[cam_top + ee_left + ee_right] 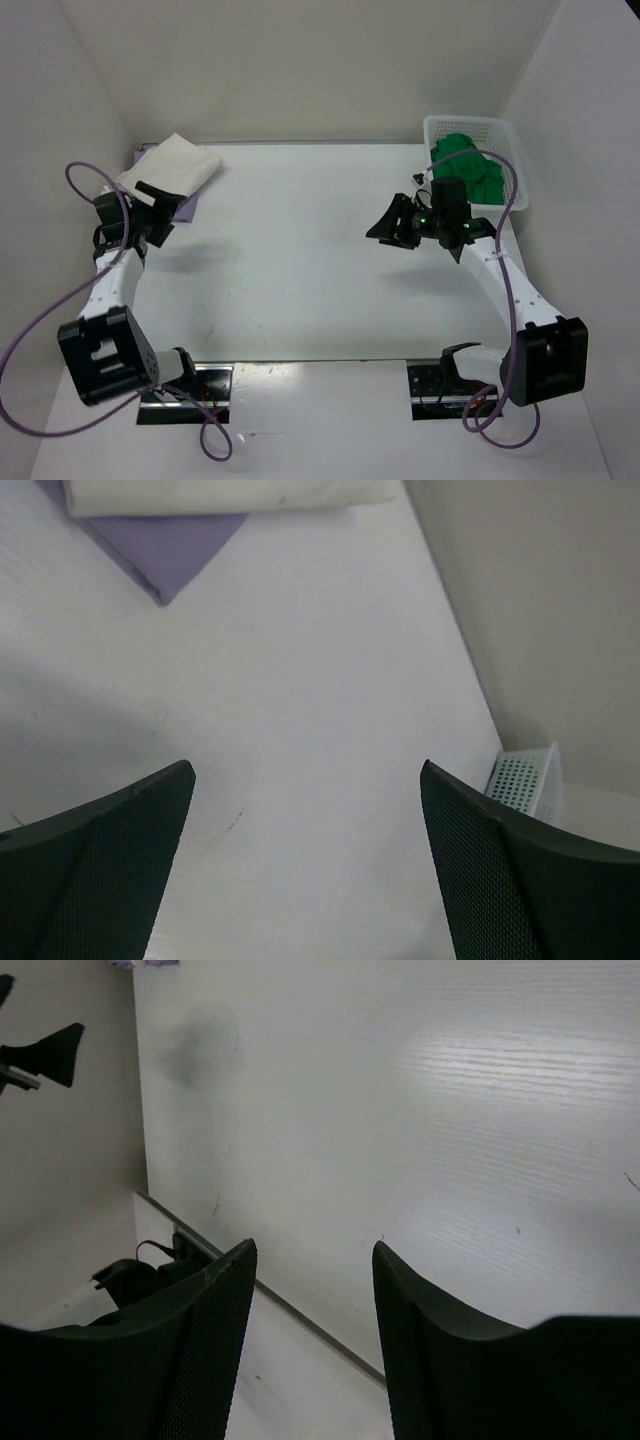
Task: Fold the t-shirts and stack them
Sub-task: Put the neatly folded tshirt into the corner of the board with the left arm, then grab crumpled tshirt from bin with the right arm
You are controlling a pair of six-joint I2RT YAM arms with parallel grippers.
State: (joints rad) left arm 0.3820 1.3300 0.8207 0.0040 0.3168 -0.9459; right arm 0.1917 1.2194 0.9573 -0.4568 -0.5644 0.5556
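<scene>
A folded cream-white t-shirt (176, 164) lies on a folded lavender t-shirt (191, 206) at the table's back left. In the left wrist view the cream t-shirt (230, 494) and a lavender corner (170, 546) sit at the top edge. The green t-shirt (468, 168) lies crumpled in the basket at the back right. My left gripper (164, 212) hangs just in front of the stack, its jaws wide open over bare table (307, 772). My right gripper (383, 220) hovers left of the basket, open with nothing between its fingers (315, 1250).
A white lattice basket (476, 123) stands in the back right corner and shows small in the left wrist view (524, 778). White walls close in the table on three sides. Both arm bases sit at the near edge.
</scene>
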